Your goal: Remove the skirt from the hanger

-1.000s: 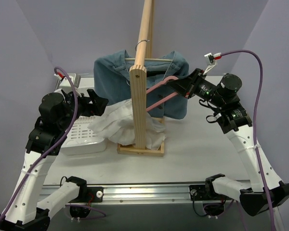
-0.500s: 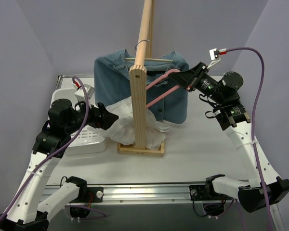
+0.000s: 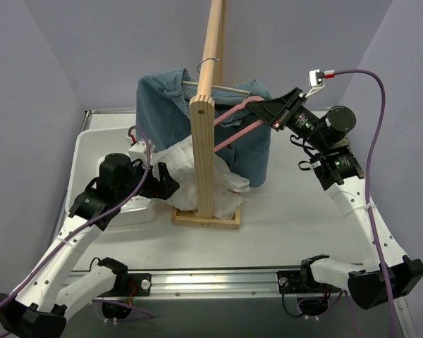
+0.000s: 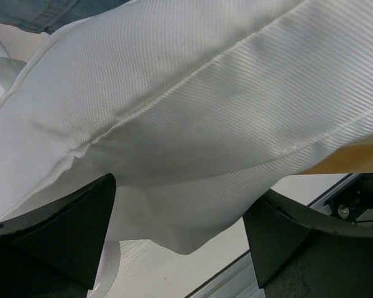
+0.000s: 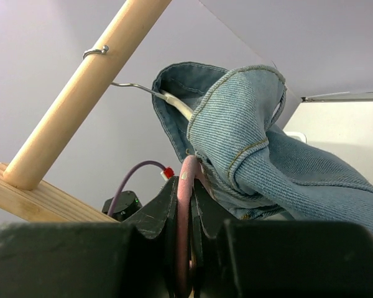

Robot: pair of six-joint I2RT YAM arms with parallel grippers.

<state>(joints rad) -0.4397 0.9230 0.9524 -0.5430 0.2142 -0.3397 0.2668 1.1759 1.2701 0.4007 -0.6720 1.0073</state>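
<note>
The white skirt (image 3: 176, 169) hangs crumpled from the pink hanger (image 3: 233, 134), draped around the wooden stand's post. My right gripper (image 3: 262, 110) is shut on the hanger's rounded end (image 5: 188, 205) and holds it raised against the denim garment. My left gripper (image 3: 163, 182) is open at the skirt's left edge. In the left wrist view the white fabric (image 4: 186, 112) fills the frame and its lower fold hangs between my two spread fingers (image 4: 56, 223).
A blue denim garment (image 3: 162, 113) hangs on a cream-coloured hanger from the wooden pole (image 3: 213, 42) of the stand, whose base (image 3: 206, 217) sits mid-table. A white basket (image 3: 130, 211) lies under my left arm. Purple walls enclose the table.
My left gripper has moved right and down to the skirt's edge. My right gripper has lifted the pink hanger's end a little higher and further back.
</note>
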